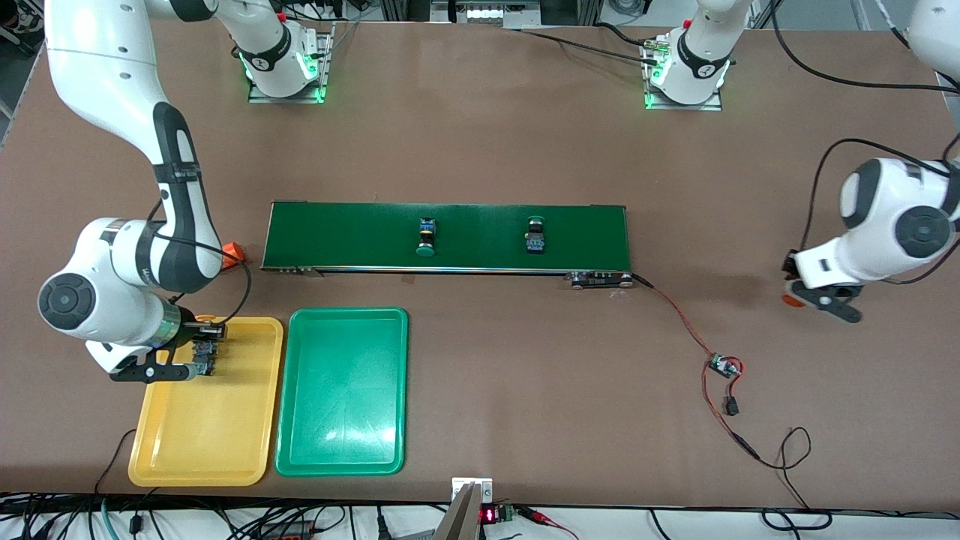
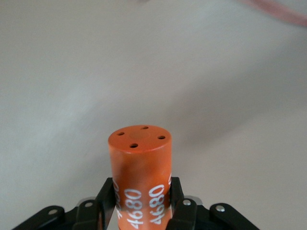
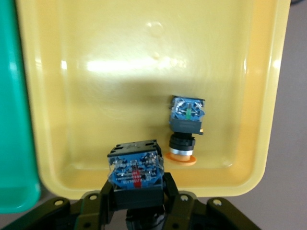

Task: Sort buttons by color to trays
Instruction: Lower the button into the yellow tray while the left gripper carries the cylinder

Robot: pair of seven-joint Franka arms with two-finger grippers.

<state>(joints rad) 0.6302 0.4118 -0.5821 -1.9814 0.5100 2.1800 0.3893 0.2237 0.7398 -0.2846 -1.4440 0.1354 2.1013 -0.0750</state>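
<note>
The conveyor belt (image 1: 447,238) lies mid-table and serves as the landmark. Two green-capped buttons lie on it, one (image 1: 426,238) toward the right arm's end, the other (image 1: 535,235) toward the left arm's end. Nearer the front camera than the belt, at the right arm's end, sit the yellow tray (image 1: 225,442) and, just beside it, the green tray (image 1: 343,450). The right gripper (image 3: 138,194) hangs over the yellow tray's edge closest to the belt, its fingers clamped on the black-and-blue body of a button (image 3: 135,170). Below it a yellow-orange button (image 3: 186,128) lies on its side in the yellow tray. Well off the belt's end toward the left arm, the left gripper (image 2: 142,203) hovers over bare table, pinching an orange cylinder (image 2: 140,163) with white numerals.
</note>
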